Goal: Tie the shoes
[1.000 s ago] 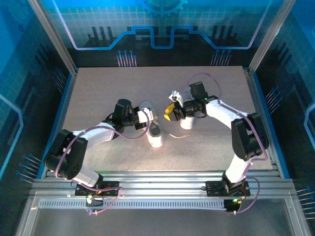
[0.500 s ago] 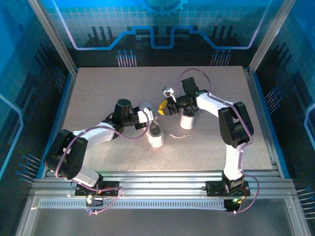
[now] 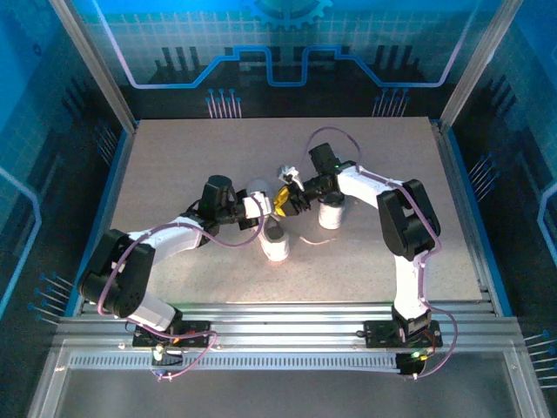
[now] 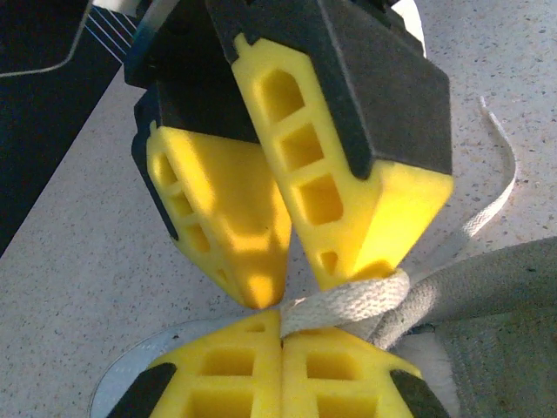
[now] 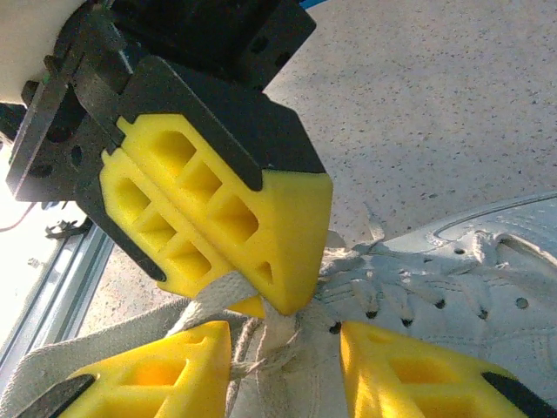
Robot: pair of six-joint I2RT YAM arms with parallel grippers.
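Two white shoes stand mid-table: one point(image 3: 275, 242) under both grippers, the other point(image 3: 330, 213) just to its right. My left gripper point(image 4: 280, 319) is shut on a flat pale lace point(image 4: 357, 298) of the nearer shoe, pinched at the fingertips. My right gripper point(image 5: 283, 348) is open, its fingers straddling the laced tongue point(image 5: 287, 383) and the left gripper's tip point(image 5: 283, 300). In the left wrist view the right gripper point(image 4: 298, 289) hangs tip to tip over the held lace. From above, the left gripper point(image 3: 264, 207) and right gripper point(image 3: 280, 200) almost touch.
A loose lace end point(image 3: 313, 239) trails on the speckled tabletop point(image 3: 174, 157) between the shoes. Blue enclosure walls and metal rails point(image 3: 261, 318) border the table. Both arms reach inward from the near edge.
The right arm has swung left, bringing its gripper from near the right shoe to the left gripper's tip. The left arm and both shoes have stayed put.
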